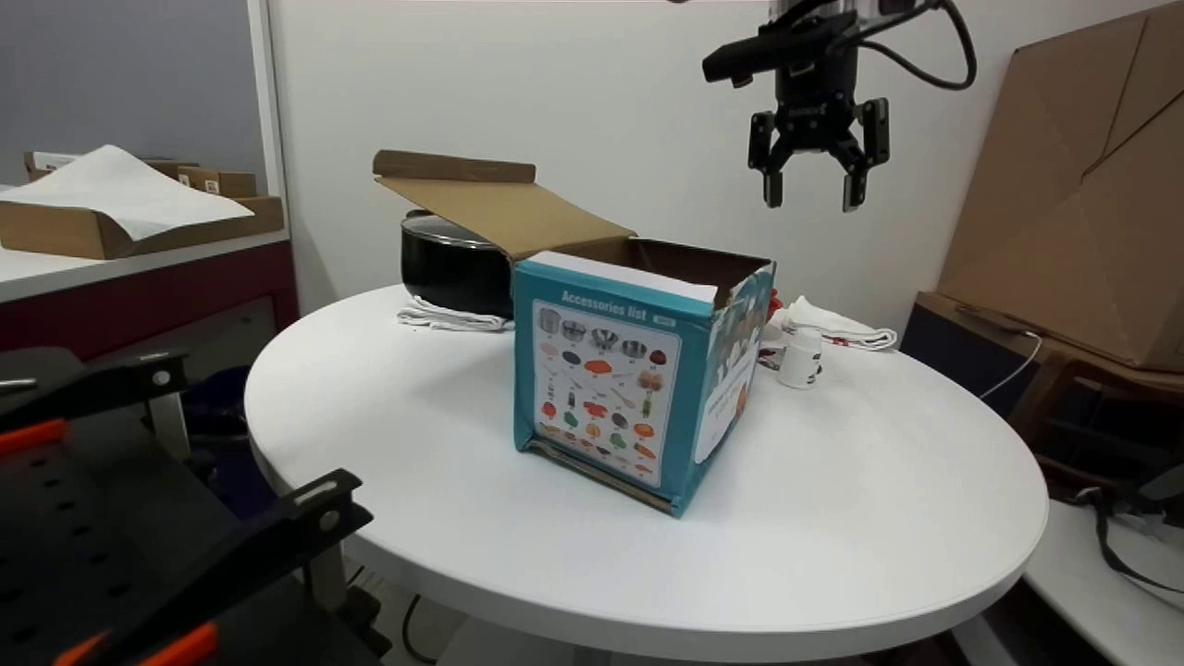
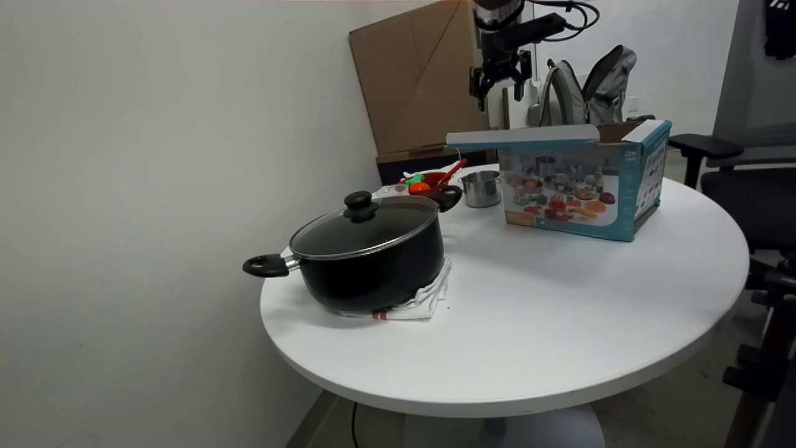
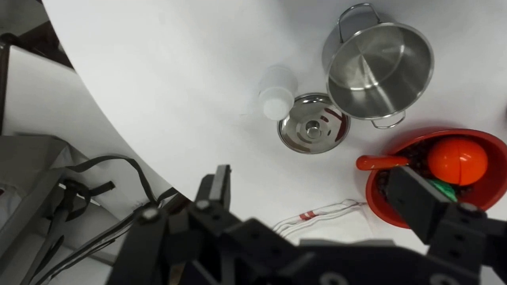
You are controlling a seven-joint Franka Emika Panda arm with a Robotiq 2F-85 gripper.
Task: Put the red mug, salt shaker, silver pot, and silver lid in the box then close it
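In both exterior views a black 2-fingered robot hand (image 1: 812, 191) hangs high above a round white tabletop (image 1: 416, 416), fingers spread wide apart. Blue cube-shaped cardboard box (image 1: 601, 398) w/ a white panel of small colourful pics stands upright on the tabletop, top open, inside mostly hidden; its long brown cardboard flap (image 1: 527, 217) slants up & outward. Wrist view, from above: round silver metal pot (image 3: 378, 71) w/ 2 wire handles, mouth up; in an exterior view the pot (image 2: 482, 190) stands near the box. Round silver metal lid (image 3: 313, 128) lies w/ knob up, rim partly behind the pot's from this angle. Small white salt shaker (image 3: 278, 93) stands upright just beside the lid; can't tell if they touch. Near these, a red bowl (image 3: 382, 208), partly covered by 1 finger in this view, holds an orange ball (image 3: 457, 161), a green item (image 3: 444, 189), a red handle (image 3: 378, 162) poking past the edge & small dark bits (image 3: 418, 149). Folded white cloth w/ red stripes (image 3: 317, 217) lies near the bowl. In both exterior views: big black cooking pot (image 2: 379, 274) w/ glass lid (image 2: 398, 224) on, atop another white cloth (image 2: 429, 302). Bkgd: large plain brown carton (image 2: 416, 81).
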